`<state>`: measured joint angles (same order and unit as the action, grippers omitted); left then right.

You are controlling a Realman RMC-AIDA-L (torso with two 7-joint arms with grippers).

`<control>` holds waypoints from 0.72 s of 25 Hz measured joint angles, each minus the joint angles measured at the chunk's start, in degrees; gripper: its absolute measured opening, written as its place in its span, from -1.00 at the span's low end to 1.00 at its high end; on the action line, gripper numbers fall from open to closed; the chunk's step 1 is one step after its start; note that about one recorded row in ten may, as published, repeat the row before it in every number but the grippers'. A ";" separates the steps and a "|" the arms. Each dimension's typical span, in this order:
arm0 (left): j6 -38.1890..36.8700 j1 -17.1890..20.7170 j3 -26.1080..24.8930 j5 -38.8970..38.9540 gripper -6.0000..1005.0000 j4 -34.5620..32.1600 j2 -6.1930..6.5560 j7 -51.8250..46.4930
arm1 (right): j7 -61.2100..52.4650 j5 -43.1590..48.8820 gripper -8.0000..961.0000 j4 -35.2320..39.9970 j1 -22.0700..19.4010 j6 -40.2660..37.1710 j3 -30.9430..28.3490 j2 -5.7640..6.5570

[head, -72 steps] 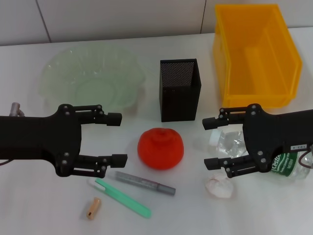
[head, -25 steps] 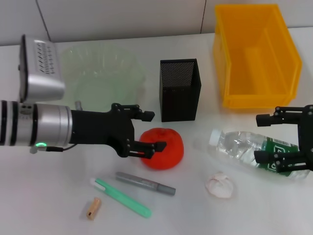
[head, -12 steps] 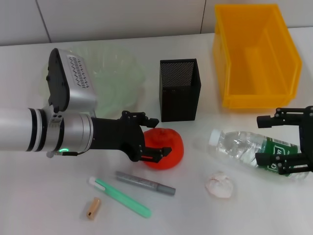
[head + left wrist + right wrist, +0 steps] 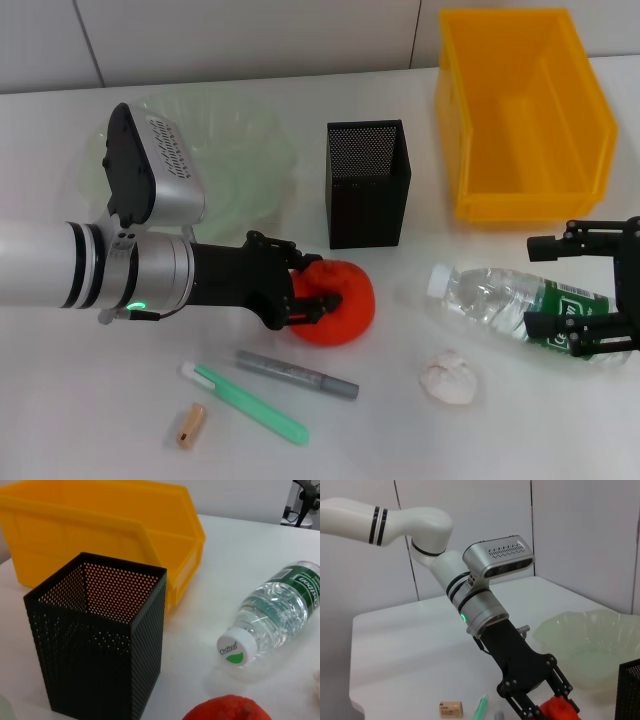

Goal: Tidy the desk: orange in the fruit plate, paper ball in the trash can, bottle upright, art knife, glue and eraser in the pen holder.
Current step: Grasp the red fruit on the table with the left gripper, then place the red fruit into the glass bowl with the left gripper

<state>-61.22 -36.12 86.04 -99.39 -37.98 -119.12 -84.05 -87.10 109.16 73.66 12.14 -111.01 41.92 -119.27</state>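
At the middle of the white table (image 4: 560, 440), the left gripper (image 4: 306, 280) reaches in from the left, its jaws set either side of the orange (image 4: 338, 302) and closing on it; the fruit rests on the table just in front of the pen holder (image 4: 367, 183). The fruit plate (image 4: 255, 150) sits behind the arm, partly hidden by it. The right gripper (image 4: 548, 282) hangs at the right edge with jaws wide apart, over the green-labelled end of the bottle (image 4: 490, 298), which lies on its side. The paper ball (image 4: 447, 379) lies just in front of the bottle. The trash can (image 4: 522, 110) stands at the back right. A grey stick (image 4: 297, 373), a green stick (image 4: 250, 404) and the eraser (image 4: 190, 424) lie near the front.
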 joint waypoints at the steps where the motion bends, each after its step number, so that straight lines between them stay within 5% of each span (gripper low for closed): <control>1: 0.00 0.00 0.00 0.00 0.40 0.00 0.00 0.00 | 0.00 0.00 0.61 0.00 0.02 0.00 0.00 0.00; 3: 0.24 0.18 0.18 -0.01 0.39 -0.31 0.05 -0.03 | 0.00 0.00 0.61 0.00 0.03 0.00 0.00 0.01; 5: 0.09 0.44 0.22 0.01 -0.01 -0.72 0.13 -0.02 | 0.00 0.00 0.61 -0.06 0.04 0.14 0.00 0.06; 10: -1.17 0.94 0.09 0.03 -0.50 -2.03 0.29 -0.01 | 0.00 0.00 0.61 -0.30 0.07 0.43 -0.06 0.09; 18: -7.53 3.63 -2.19 0.21 -0.59 -6.75 0.53 -0.09 | 0.00 0.00 0.61 -0.71 -0.01 0.68 -0.88 0.04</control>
<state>-68.75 -32.49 83.86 -99.18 -44.73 -118.58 -84.14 -87.10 109.16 72.94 12.13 -110.33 41.05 -119.23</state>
